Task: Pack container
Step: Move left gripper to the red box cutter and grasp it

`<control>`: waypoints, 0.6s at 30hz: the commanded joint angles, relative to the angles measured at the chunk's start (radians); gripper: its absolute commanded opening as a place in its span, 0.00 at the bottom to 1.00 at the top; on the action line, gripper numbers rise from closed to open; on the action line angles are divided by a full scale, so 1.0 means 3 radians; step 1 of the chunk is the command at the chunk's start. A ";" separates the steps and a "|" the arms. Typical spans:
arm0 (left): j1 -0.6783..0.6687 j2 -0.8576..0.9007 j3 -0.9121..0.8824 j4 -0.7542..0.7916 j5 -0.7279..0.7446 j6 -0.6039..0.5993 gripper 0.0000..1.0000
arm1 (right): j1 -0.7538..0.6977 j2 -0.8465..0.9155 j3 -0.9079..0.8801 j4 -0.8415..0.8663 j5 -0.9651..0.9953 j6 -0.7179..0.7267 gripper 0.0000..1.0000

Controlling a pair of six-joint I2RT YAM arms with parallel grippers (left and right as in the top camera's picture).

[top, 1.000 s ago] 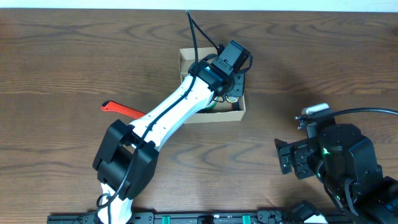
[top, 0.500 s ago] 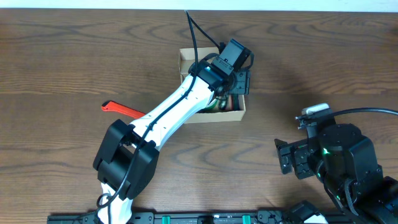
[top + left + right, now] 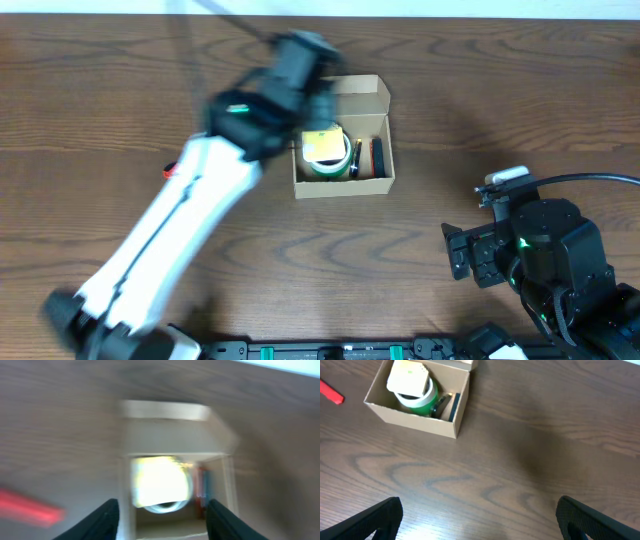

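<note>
The container (image 3: 343, 186) is a small tan cardboard box with its flap lid open toward the back. Inside lie a green tape roll with a yellow-white pad on top (image 3: 325, 150) and dark and red items (image 3: 375, 157) at the right. It also shows in the right wrist view (image 3: 410, 412) and, blurred, in the left wrist view (image 3: 129, 500). My left gripper (image 3: 312, 62) is blurred by motion, above the box's back left; in its own view (image 3: 162, 520) it is open and empty. My right gripper (image 3: 479, 520) is open and empty over bare table at the right.
A red-handled tool (image 3: 331, 391) lies on the table left of the box, mostly hidden by the left arm (image 3: 190, 215) in the overhead view. The right arm's base (image 3: 540, 260) sits at the front right.
My left gripper has pulled out of the box and swung up and to the left, blurred with speed. The box's contents now show. The right arm has not moved.
</note>
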 commanded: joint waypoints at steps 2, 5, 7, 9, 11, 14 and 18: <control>0.0507 -0.0205 -0.0033 -0.0456 -0.0507 -0.0291 0.55 | -0.0024 -0.0001 -0.0001 -0.0004 0.0000 -0.0048 0.99; 0.0905 -0.0357 -0.0318 -0.0609 -0.0518 -0.0501 0.55 | -0.0024 -0.0001 -0.0001 -0.0005 0.0000 -0.0048 0.99; 0.1071 -0.0453 -0.0623 -0.0498 -0.0492 -0.0633 0.59 | -0.0024 -0.0001 -0.0001 -0.0005 0.0000 -0.0048 0.99; 0.1183 -0.0515 -0.0984 -0.0284 -0.0472 -0.0752 0.65 | -0.0024 0.0000 -0.0001 -0.0005 -0.0001 -0.0048 0.99; 0.1233 -0.0510 -0.1283 -0.0080 -0.0477 -0.0910 0.70 | -0.0024 -0.0001 -0.0001 -0.0005 0.0000 -0.0048 0.99; 0.1245 -0.0455 -0.1687 0.0324 -0.0474 -0.1152 0.77 | -0.0024 -0.0001 -0.0001 -0.0004 0.0000 -0.0048 0.99; 0.1242 -0.0282 -0.2059 0.0783 -0.0463 -0.1479 0.84 | -0.0024 0.0000 -0.0001 -0.0005 -0.0001 -0.0048 0.99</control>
